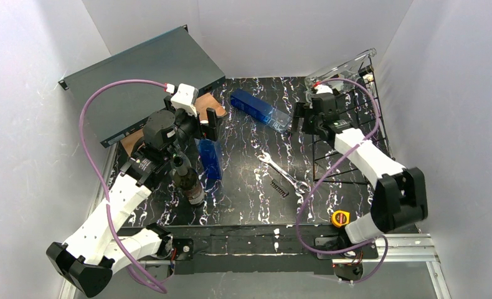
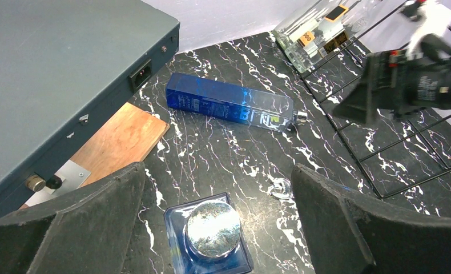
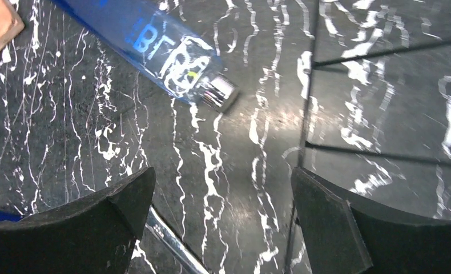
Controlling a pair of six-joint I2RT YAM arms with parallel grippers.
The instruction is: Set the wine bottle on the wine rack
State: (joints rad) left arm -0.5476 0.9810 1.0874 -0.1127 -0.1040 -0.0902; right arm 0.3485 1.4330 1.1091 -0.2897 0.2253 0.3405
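Left wrist is showing the left gripper (image 2: pixel 217 171) hovering released over an upright blue bottle (image 2: pixel 212 234), while the right gripper (image 3: pixel 223 177) is hanging released at the wine rack (image 3: pixel 308 114) edge.

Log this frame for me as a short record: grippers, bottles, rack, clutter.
left gripper: open, empty, above the upright blue bottle
right gripper: open, empty, over the tabletop at the rack's edge
wine bottle: dark, beside the left arm, not gripped
wine rack: right side, clear bottle at its far top end
lying blue bottle: on its side, cap toward the rack
clutter: wrench, tape measure, grey case
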